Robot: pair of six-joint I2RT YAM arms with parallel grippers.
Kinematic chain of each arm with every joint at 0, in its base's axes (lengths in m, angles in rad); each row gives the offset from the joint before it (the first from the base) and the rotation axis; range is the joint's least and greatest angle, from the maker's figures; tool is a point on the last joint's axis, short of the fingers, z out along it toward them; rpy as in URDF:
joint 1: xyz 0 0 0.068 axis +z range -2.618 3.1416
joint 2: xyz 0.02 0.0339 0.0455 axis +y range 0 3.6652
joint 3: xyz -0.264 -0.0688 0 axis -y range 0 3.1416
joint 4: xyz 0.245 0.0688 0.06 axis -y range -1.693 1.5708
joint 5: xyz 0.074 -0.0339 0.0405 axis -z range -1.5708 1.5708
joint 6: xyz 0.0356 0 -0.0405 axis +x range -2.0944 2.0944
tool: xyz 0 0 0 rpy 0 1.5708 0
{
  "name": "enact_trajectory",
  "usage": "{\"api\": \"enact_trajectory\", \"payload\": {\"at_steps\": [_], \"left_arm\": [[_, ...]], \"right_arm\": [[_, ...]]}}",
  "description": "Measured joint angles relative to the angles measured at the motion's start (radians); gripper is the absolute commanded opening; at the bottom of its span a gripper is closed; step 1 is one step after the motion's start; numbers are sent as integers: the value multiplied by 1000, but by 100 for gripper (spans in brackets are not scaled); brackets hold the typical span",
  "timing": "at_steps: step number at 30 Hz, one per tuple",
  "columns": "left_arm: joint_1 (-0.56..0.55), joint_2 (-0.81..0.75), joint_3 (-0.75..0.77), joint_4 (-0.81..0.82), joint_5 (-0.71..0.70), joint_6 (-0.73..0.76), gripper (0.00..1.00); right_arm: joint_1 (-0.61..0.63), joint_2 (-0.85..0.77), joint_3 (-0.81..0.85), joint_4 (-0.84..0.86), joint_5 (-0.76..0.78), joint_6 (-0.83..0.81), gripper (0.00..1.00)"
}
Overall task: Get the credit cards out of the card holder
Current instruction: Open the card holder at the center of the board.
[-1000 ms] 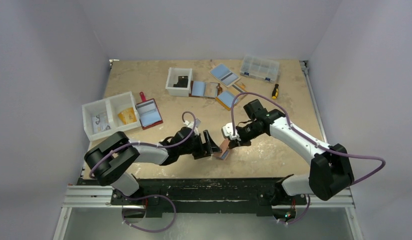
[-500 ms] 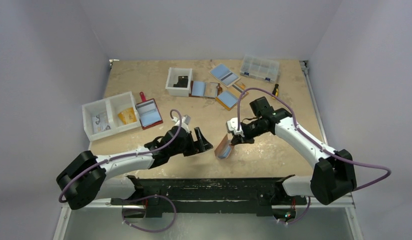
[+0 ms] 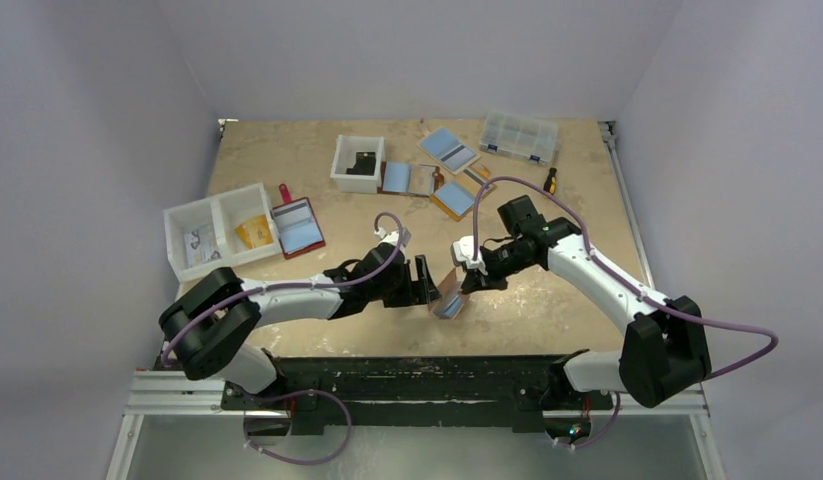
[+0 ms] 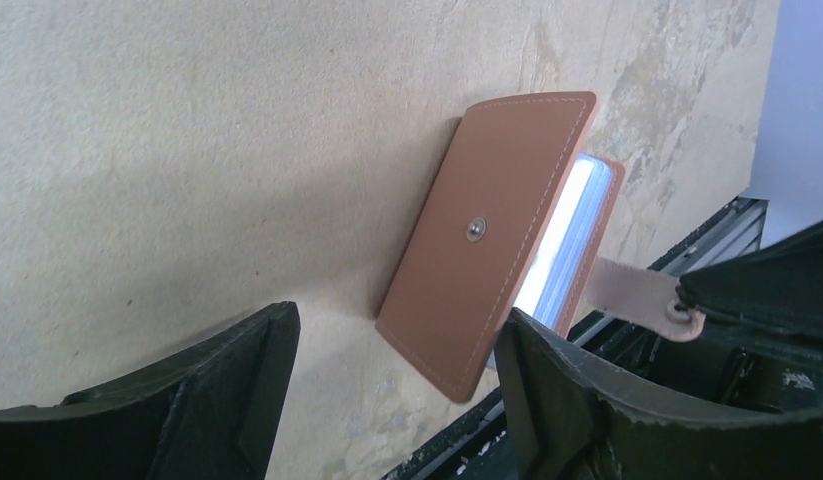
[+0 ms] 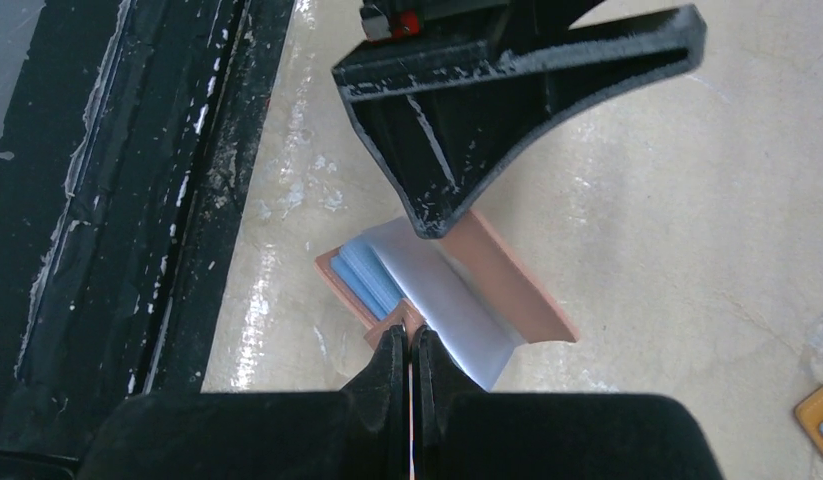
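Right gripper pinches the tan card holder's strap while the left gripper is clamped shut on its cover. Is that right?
Not quite: the left gripper is open, jaws spread wide, not closed on the cover of the card holder, as the left wrist view shows. The right gripper does pinch the strap.

left end effector (image 3: 424,283), right end effector (image 3: 464,282) flanking card holder (image 4: 484,232), near side free

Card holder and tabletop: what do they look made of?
The card holder looks like tan leather or faux leather, matte, with pale edge stitching and a metal-looking snap stud; real or synthetic can't be told. The tabletop looks like beige coated board, possibly wood: dull, scuffed, worn in patches.
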Motion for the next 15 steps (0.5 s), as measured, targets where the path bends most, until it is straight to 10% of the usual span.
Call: {"api": "enact_trajectory", "payload": {"at_steps": [3, 6, 15], "left_arm": [[0, 60, 35, 2, 12, 13, 52], [0, 136, 67, 15, 39, 31, 0], [21, 113, 89, -22, 28, 79, 0]], "right_arm": [[0, 0, -14, 5, 0, 9, 0], [0, 0, -27, 15, 0, 17, 0], [-3, 0, -77, 21, 90, -8, 0]]}}
